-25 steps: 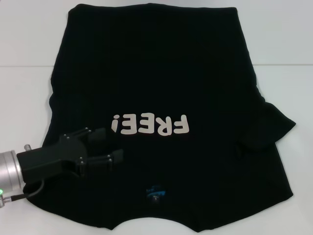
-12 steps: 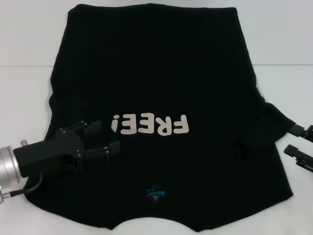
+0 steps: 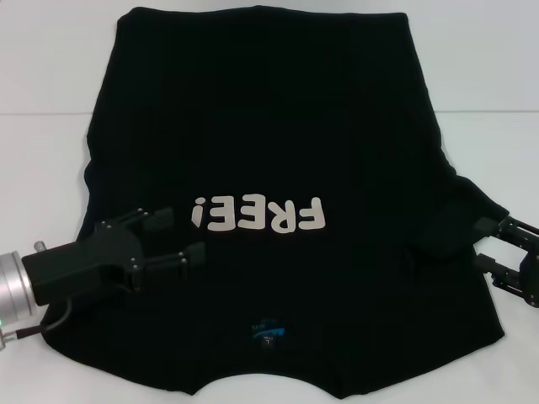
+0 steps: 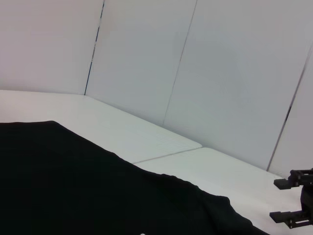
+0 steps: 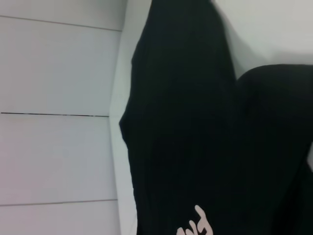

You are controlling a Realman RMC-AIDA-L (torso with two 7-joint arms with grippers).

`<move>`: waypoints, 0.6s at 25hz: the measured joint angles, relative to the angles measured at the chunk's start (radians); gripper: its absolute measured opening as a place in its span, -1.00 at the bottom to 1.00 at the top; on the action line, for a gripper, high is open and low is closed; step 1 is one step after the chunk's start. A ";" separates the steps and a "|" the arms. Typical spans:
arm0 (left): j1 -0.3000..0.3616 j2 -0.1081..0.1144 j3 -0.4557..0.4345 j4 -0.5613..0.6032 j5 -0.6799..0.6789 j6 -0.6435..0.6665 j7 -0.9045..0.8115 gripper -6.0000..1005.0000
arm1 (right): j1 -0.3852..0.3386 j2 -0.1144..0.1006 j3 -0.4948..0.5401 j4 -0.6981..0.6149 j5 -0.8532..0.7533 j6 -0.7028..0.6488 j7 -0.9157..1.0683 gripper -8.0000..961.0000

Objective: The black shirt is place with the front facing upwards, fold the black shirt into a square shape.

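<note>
Black shirt lies flat on bench. Right claw, spread wide, sits at its folded sleeve; left claw, also wide, hovers over the chest.

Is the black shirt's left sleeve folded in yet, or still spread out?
Folded in: the black shirt shows no sleeve beside the open left gripper. The right sleeve still sticks out.

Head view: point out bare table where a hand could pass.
Bare table flanks the black shirt left, right and behind its far hem. Crowded near the sleeves: left pincer over cloth, right pincer at the sleeve.
</note>
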 joint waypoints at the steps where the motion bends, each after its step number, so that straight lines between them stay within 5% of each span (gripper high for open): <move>1: 0.000 0.000 0.000 0.000 0.000 0.000 0.000 0.81 | 0.001 0.000 -0.003 0.000 0.000 0.006 0.002 0.53; 15: -0.002 0.000 -0.011 0.000 0.000 0.000 0.001 0.81 | 0.049 0.021 -0.067 -0.001 0.000 0.126 -0.009 0.53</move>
